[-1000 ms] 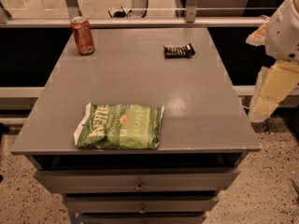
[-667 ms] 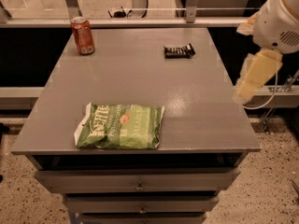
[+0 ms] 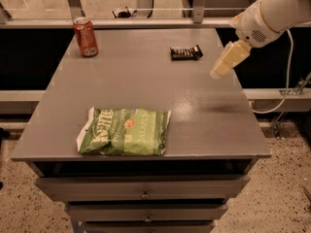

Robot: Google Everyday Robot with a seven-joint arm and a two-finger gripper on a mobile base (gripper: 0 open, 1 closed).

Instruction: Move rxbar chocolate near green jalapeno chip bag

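The rxbar chocolate is a small flat black wrapper lying at the far right of the grey table top. The green jalapeno chip bag lies flat near the table's front edge, left of centre, with white "Kettle" lettering. My gripper hangs from the white arm at the upper right, above the table's right side, a little to the right of and nearer than the rxbar. It touches nothing.
A red soda can stands upright at the far left corner of the table. Drawers sit under the table top. A white cable hangs on the right. A speckled floor surrounds the table.
The arm has swung in from the right edge, moving left and farther back over the table toward the rxbar. The objects on the table have not moved.
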